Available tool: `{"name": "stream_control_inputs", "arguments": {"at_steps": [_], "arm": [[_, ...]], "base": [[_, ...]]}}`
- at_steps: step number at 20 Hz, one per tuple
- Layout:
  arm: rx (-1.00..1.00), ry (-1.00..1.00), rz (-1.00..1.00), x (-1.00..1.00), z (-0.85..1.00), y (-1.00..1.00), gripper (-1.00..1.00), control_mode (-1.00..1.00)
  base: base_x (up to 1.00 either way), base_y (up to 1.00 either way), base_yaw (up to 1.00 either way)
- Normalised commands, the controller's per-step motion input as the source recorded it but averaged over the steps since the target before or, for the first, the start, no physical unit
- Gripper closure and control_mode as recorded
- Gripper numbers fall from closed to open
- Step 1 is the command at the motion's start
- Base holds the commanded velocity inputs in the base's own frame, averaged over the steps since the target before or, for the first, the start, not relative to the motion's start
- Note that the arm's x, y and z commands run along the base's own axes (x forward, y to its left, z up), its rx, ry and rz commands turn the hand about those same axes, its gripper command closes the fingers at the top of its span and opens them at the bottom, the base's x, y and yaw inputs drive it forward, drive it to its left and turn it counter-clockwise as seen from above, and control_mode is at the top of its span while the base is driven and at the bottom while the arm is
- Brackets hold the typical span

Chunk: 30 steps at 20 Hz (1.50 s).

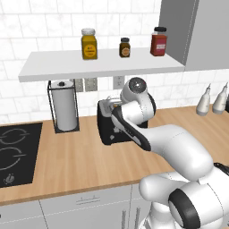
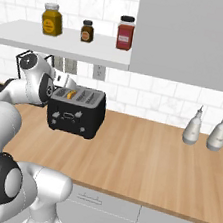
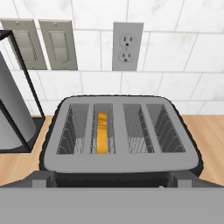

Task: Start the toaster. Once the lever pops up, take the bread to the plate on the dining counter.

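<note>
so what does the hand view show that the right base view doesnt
Hand view alone: a look straight down into the four slots, with the bread standing on edge in the second slot from the left, and the pincer fingertips low at the toaster's near edge.
Right base view alone: the toaster's front with its white markings, three jars on the shelf, two pale bottles, the arm.
Both: the black toaster, the wall outlet, the light switch plates, the wooden counter.

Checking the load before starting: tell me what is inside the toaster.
The toaster has four slots; the bread stands in the second from the left in the hand view, only its orange crust edge showing. Its faces are hidden. The other slots show bare wire guides.
</note>
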Motion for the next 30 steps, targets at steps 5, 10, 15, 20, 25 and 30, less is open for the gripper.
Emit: {"name": "stream_control_inputs", "arguments": {"at_steps": [5, 10, 15, 20, 25, 30], "arm": [[0.0, 0.0, 0.0, 0.0, 0.0, 0.0, -1.0, -1.0], [0.0, 0.0, 0.0, 0.0, 0.0, 0.0, -1.0, -1.0], [0.0, 0.0, 0.0, 0.0, 0.0, 0.0, -1.0, -1.0], [0.0, 0.0, 0.0, 0.0, 0.0, 0.0, -1.0, -1.0], [0.0, 0.0, 0.0, 0.0, 0.0, 0.0, -1.0, -1.0], [0.0, 0.0, 0.0, 0.0, 0.0, 0.0, -1.0, -1.0]], "base": [[0.0, 0.0, 0.0], [0.0, 0.0, 0.0], [0.0, 0.0, 0.0], [0.0, 0.0, 0.0], [0.0, 0.0, 0.0], [0.0, 0.0, 0.0]]}}
